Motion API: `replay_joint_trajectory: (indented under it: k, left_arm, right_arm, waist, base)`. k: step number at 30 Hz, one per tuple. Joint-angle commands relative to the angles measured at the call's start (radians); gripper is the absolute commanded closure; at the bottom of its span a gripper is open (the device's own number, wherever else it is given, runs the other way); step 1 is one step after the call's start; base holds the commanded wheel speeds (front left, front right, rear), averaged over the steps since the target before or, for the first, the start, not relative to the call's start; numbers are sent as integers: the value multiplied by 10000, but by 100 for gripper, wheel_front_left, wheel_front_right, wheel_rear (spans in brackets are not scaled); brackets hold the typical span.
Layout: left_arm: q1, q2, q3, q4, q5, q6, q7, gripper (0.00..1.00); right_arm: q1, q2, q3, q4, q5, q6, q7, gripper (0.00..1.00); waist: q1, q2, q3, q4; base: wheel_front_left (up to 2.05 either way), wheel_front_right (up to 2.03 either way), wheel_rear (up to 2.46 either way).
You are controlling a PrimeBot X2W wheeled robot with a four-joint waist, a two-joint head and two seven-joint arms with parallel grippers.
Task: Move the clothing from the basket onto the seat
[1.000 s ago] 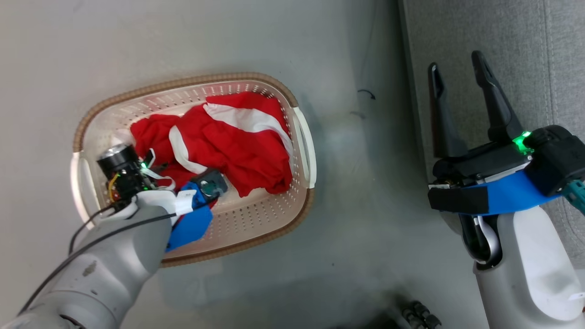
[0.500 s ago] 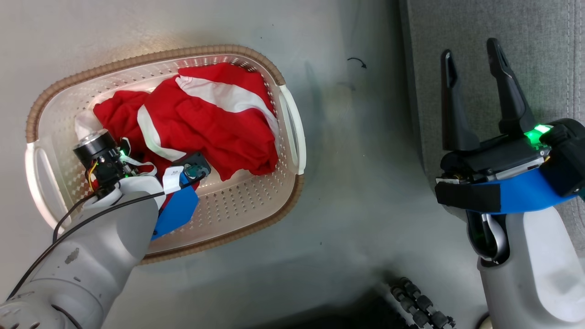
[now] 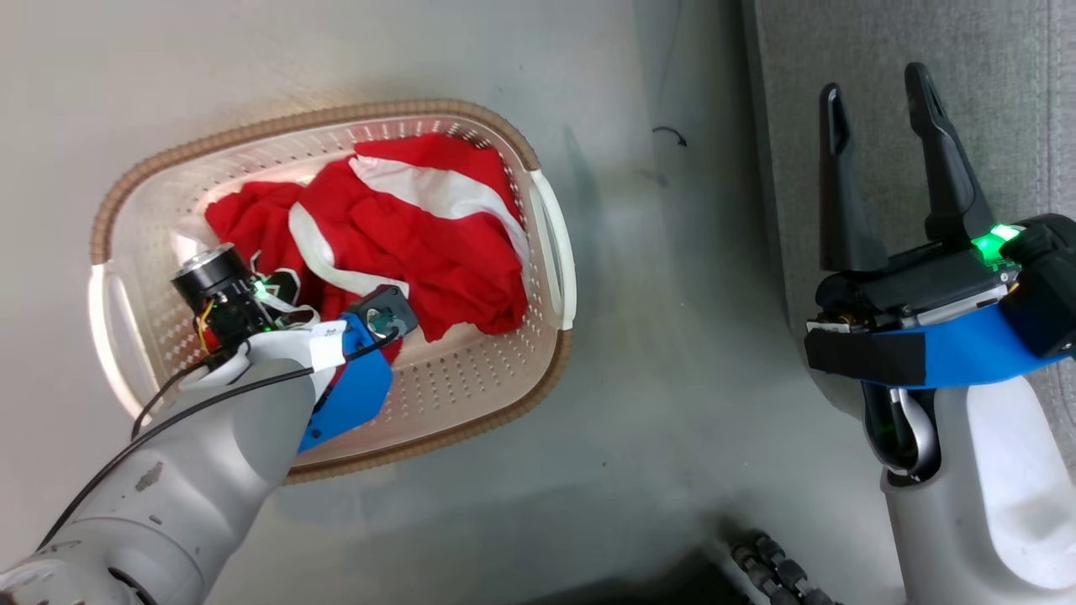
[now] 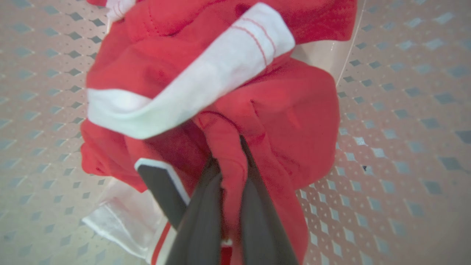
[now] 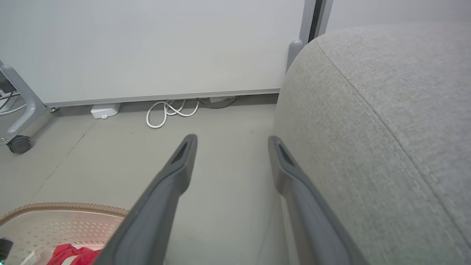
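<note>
The cream basket with its brown rim stands on the floor and holds the red clothing with white stripes. My left wrist reaches down into the basket and hides its fingers in the head view. In the left wrist view my left gripper is shut on a red fold of the clothing, above the perforated basket bottom. My right gripper hangs open and holds nothing, over the edge of the light-grey seat. The right wrist view shows this gripper, the seat, the basket rim and some clothing.
Grey floor separates basket and seat. A small dark mark lies on it. By the far wall are a coiled white cable, a small white box and a caster wheel. A black ribbed part shows at the bottom edge.
The whole head view has shifted, so the camera moved. My left wrist now sits a little farther from the basket's left handle. The right gripper stays open by the seat.
</note>
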Motion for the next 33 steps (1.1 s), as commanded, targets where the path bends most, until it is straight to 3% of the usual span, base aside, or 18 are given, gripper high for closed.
replay_joint_trajectory:
  k: [1, 15, 27, 33]
  left_arm:
    - [72, -24, -26, -85, -73, -12, -190, 100]
    - [631, -432, 43, -95, -1407, -11, -1960, 100]
    - [1396, -631, 800, 126, -2703, -11, -3708, 100]
    - [1568, -625, 1219, -19, -3139, 11, -4070, 100]
  right_arm:
    - [-23, 14, -21, 41, -36, 8, -7, 0]
    - [531, 9, -41, 614, -129, 8, -7, 0]
    - [1418, 5, -79, 1197, -171, 8, -7, 0]
    - [1827, 7, -121, 1384, -193, 8, -7, 0]
  waist:
    - [0, 1, -321, 152]
    - [0, 1, -2493, 596]
    - [0, 1, -4792, 801]
    - [0, 1, -5574, 893]
  base:
    - [0, 0, 0]
    - [0, 0, 0]
    - [0, 0, 0]
    - [0, 0, 0]
